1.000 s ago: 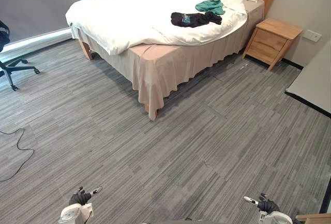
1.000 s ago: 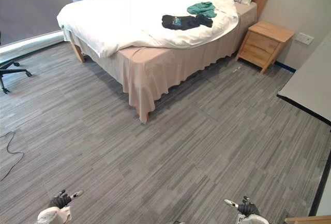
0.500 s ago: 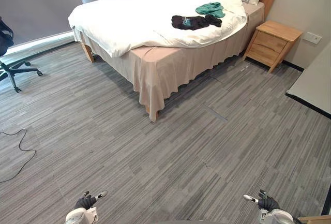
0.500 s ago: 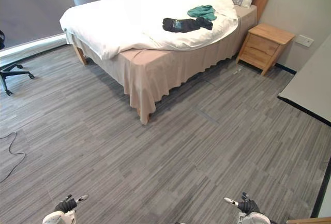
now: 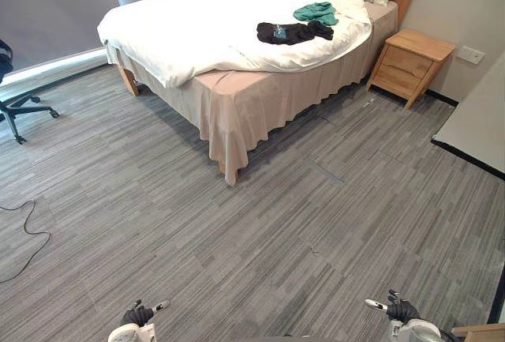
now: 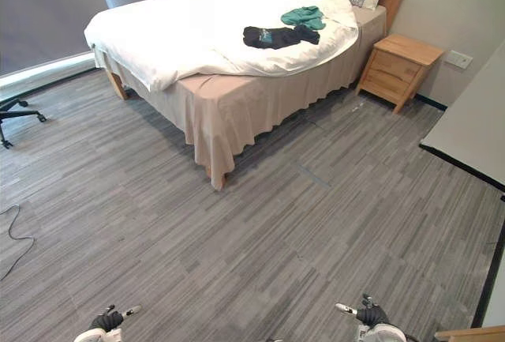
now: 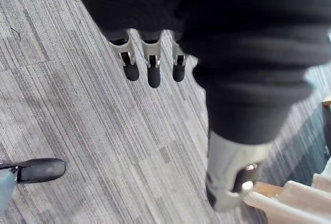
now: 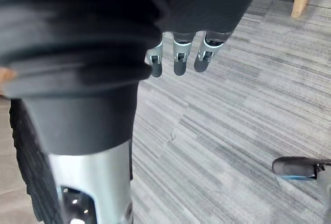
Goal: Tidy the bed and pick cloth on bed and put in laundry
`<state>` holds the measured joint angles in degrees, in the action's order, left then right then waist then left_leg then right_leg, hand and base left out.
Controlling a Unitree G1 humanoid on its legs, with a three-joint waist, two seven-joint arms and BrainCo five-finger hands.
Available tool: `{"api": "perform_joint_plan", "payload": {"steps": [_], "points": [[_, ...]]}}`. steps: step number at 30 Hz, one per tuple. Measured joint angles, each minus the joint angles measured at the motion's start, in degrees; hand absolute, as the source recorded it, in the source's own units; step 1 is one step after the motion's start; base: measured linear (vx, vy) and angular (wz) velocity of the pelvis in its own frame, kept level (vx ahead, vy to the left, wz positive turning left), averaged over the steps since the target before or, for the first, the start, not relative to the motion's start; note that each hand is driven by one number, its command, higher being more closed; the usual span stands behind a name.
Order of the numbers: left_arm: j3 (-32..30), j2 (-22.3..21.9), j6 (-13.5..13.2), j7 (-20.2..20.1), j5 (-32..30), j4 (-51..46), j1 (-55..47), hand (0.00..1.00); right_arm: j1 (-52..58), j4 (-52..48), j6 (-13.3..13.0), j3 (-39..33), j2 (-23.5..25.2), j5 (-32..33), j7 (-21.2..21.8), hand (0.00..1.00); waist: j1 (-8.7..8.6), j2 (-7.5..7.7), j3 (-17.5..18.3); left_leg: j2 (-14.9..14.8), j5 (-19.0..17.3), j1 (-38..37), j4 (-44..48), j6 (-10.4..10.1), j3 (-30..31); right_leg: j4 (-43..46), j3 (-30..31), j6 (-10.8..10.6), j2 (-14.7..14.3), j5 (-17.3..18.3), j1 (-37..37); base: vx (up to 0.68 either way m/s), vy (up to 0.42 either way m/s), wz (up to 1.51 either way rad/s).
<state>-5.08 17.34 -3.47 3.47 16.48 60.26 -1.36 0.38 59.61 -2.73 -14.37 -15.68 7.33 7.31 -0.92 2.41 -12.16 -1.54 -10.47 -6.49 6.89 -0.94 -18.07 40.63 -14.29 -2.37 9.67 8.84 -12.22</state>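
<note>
Left hand and right hand look alike: black ribbed cover over back and wrist, silver fingers with rounded dark tips, a dark-tipped thumb set apart

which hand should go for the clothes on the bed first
Right, marginally. The left hand and right hand both hang open and empty, far from the bed. The black cloth and green cloth lie toward the nightstand side, right of centre, so the right arm would likely meet them first.
</note>
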Motion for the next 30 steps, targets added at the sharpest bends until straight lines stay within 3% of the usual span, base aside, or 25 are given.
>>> {"api": "perform_joint_plan", "payload": {"steps": [2, 3, 5, 7, 8, 9, 10, 12, 13, 14, 15, 17, 18, 20, 21, 22, 23, 24, 27, 28, 29, 30], "points": [[-0.1, 0.2, 0.0, 0.1, 0.0, 0.0, -0.8, 0.0, 1.7, 0.7, 0.1, 0.0, 1.4, -0.1, -0.3, 0.0, -0.18, 0.78, -0.9, 0.0, -1.3, -2.5, 1.5, 0.2, 1.4, 6.0, 0.6, -0.8, 1.0, -0.4, -0.8, 0.16, -0.059, 0.22], [-0.1, 0.3, 0.0, 0.0, -0.1, 0.0, -0.9, 0.0, 2.5, 1.8, 0.3, 0.1, 2.1, -0.1, -0.4, 0.0, -0.31, 0.66, -0.9, -1.5, -2.5, -2.9, 3.0, -0.6, 2.4, 5.5, 0.9, -2.0, -0.3, 3.2, -0.7, 0.23, -0.107, 0.31], [-0.3, 0.3, 0.0, -0.1, -0.3, -0.1, -0.1, 0.0, 2.0, 2.0, 0.6, 0.8, 2.1, 0.0, -0.3, 0.0, -0.43, -0.35, -2.0, -4.9, -3.8, -2.4, 5.0, -2.0, 3.2, -2.3, 0.6, -1.6, -2.9, 4.6, -1.1, 0.2, -0.175, 0.25], [-0.7, 1.1, 0.2, -0.4, -0.5, -0.1, 0.9, 0.0, 1.1, 1.6, 0.6, 1.5, 2.0, 1.3, 0.7, 0.0, -0.38, -0.89, -3.1, -8.6, -5.0, -2.1, 6.4, -4.2, 3.5, -17.2, 0.6, -1.8, -4.8, 0.6, -1.9, 0.24, -0.243, 0.07], [-0.8, 2.2, 0.5, -0.5, -0.5, -0.1, 1.0, 0.0, 1.0, 1.5, 1.1, 1.9, 2.2, 2.3, 1.3, 0.0, -0.37, -0.15, -3.5, -9.7, -5.7, -2.4, 6.7, -5.9, 3.4, -27.5, 1.6, -2.7, -4.6, -4.6, -1.9, 0.34, -0.326, -0.08], [-1.7, 2.7, 0.7, -0.6, -0.5, -0.1, 0.9, 0.0, 1.0, 1.3, 1.5, 2.2, 2.2, 2.3, 1.6, 0.0, -0.15, 0.77, -3.9, -9.9, -6.5, -3.0, 7.4, -7.2, 3.0, -31.3, 3.0, -3.5, -3.8, -6.7, -2.0, 0.44, -0.458, -0.28], [-3.7, 3.0, 1.4, -1.0, -0.4, 0.0, 0.6, 0.0, 1.2, 0.5, 2.1, 2.2, 2.1, 1.6, 1.8, 0.0, 0.11, 1.84, -5.2, -11.0, -8.9, -5.4, 9.0, -9.6, 2.0, -31.1, 3.3, -3.6, -2.8, -12.0, -2.1, 0.39, -0.427, -0.28], [-4.4, 2.1, 1.6, -1.4, -0.6, 0.1, 0.4, 0.0, 2.2, -0.1, 2.0, 1.8, 2.0, 1.1, 1.8, 0.0, -0.25, -0.69, -6.0, -14.9, -10.4, -8.2, 8.7, -10.0, 1.2, -24.8, 2.1, -1.3, -5.6, -11.6, -2.4, 0.35, -0.357, -0.06], [-4.5, 1.6, 1.4, -1.4, -0.6, -0.1, 0.2, 0.0, 3.2, -0.1, 2.0, 1.5, 2.2, 0.9, 2.1, 0.0, -0.42, -1.55, -5.1, -15.5, -10.6, -9.1, 7.2, -8.8, 1.1, -19.8, 2.0, 0.7, -6.5, -8.8, -4.9, 0.49, -0.397, -0.07], [-4.6, 0.9, 1.2, -1.4, -0.4, -0.1, 0.1, 0.0, 3.9, 0.1, 2.1, 1.1, 2.4, -0.3, 3.0, 0.0, -0.16, -1.75, -4.2, -16.0, -7.8, -9.2, 9.7, -7.5, 1.2, -12.4, 2.0, 4.0, -6.6, -3.9, -7.9, 0.41, -0.334, -0.2], [-5.1, 0.2, 1.2, -1.4, 0.0, -0.1, 0.0, 0.0, 4.0, 0.1, 2.3, 1.0, 2.4, -0.7, 3.3, 0.0, -0.22, -2.02, -4.2, -16.7, -6.6, -8.1, 12.7, -6.4, 1.4, -11.3, 1.9, 4.7, -6.7, -2.7, -7.7, 0.41, -0.356, -0.23], [-6.5, -3.1, 1.0, -1.7, 2.3, 0.0, -1.9, 0.0, 4.9, 0.3, 2.3, 0.9, 2.0, -3.0, 5.1, 0.0, -1.62, -4.7, -2.4, -22.4, 2.2, -0.3, 30.7, 0.9, 2.6, -14.0, 0.3, 6.0, -9.6, 1.4, -2.7, 0.39, -0.294, 0.09], [-6.6, -4.0, 0.6, -2.3, 2.3, 0.0, -2.4, 0.0, 4.9, 0.3, 2.3, 1.0, 2.0, -3.5, 5.8, 0.0, -1.76, -5.24, -2.2, -23.3, 3.3, 4.3, 40.7, 0.7, 5.7, -16.7, 0.1, 6.4, -11.3, 1.7, 0.4, 0.56, -0.334, 0.25], [-6.8, -5.1, 0.1, -3.1, 2.2, -0.1, -4.1, 0.0, 4.7, 0.7, 2.1, 1.7, 2.0, -5.6, 6.6, 0.0, -1.6, -5.07, -2.5, -19.6, 0.2, 13.3, 55.1, -2.6, 10.3, -23.0, 0.2, 7.6, -13.1, 2.0, 8.5, 0.51, -0.246, 0.18], [-6.8, -5.2, 0.0, -3.8, 2.3, -0.2, -4.9, 0.0, 4.6, 1.3, 1.4, 1.8, 1.6, -6.5, 6.8, 0.0, -0.93, -4.41, -2.6, -16.4, -1.2, 16.5, 55.9, -3.0, 10.1, -25.6, 0.3, 7.9, -13.5, 2.1, 12.3, 0.45, -0.18, 0.06], [-6.8, -5.4, 0.0, -3.8, 2.3, -0.4, -5.2, 0.0, 4.5, 1.9, 0.9, 1.8, 1.3, -6.6, 6.9, 0.0, -0.31, -4.23, -2.8, -15.2, -1.9, 17.7, 55.1, -2.5, 9.0, -26.6, 0.5, 8.0, -13.8, 2.1, 14.0, 0.52, -0.202, -0.26], [-6.9, -5.9, -0.1, -3.8, 3.0, -0.6, -6.1, 0.0, 4.0, 2.1, 0.4, 1.8, 0.4, -6.8, 6.8, 0.0, 1.54, -4.41, -3.0, -12.9, -2.8, 20.1, 50.0, -2.2, 5.3, -28.2, 0.9, 8.3, -14.4, 2.4, 17.5, 0.43, -0.137, -0.36], [-7.0, -6.4, -0.1, -3.8, 3.7, -0.8, -6.9, 0.0, 3.2, 1.7, -0.1, 1.7, 0.1, -6.8, 6.8, 0.0, 2.14, -4.29, -3.0, -11.2, -2.8, 21.5, 43.8, -2.0, 1.7, -29.1, 1.3, 8.5, -14.5, 3.0, 19.6, 0.43, -0.122, -0.32], [-7.4, -8.1, -0.1, -3.8, 4.5, -1.1, -8.0, 0.0, 2.4, 0.4, -1.2, 1.2, -0.7, -6.9, 7.0, 0.0, 2.35, -4.37, -3.1, -7.2, 0.1, 22.4, 25.2, -2.2, -8.6, -29.9, 1.0, 7.8, -14.5, 6.0, 23.0, 0.45, -0.075, -0.01], [-7.3, -8.4, -0.1, -3.8, 5.1, -1.1, -8.3, 0.0, 2.0, -0.7, -2.1, 1.2, -0.8, -7.1, 6.9, 0.0, 2.35, -4.57, -2.4, -6.9, 2.7, 22.0, 18.1, 2.0, -18.6, -29.6, -0.2, 6.9, -14.8, 10.0, 24.9, 0.55, -0.015, 0.24], [-7.3, -8.4, 0.1, -3.7, 5.1, -1.1, -8.3, 0.0, 1.9, -0.7, -2.1, 1.5, -0.8, -7.2, 6.7, 0.0, 2.41, -4.11, -1.4, -6.6, 1.6, 22.4, 18.3, 9.5, -21.5, -28.6, -1.0, 5.8, -14.5, 12.7, 25.2, 0.71, -0.003, 0.39], [-7.3, -8.3, 0.5, -3.5, 5.1, -1.1, -8.2, 0.0, 1.8, -0.5, -2.1, 2.1, -0.6, -7.1, 6.3, 0.0, 2.43, -2.62, 0.1, -4.9, 0.2, 21.9, 18.0, 14.2, -22.8, -24.6, -2.9, 2.8, -12.8, 15.0, 24.6, 0.7, 0.005, 0.26]]}}
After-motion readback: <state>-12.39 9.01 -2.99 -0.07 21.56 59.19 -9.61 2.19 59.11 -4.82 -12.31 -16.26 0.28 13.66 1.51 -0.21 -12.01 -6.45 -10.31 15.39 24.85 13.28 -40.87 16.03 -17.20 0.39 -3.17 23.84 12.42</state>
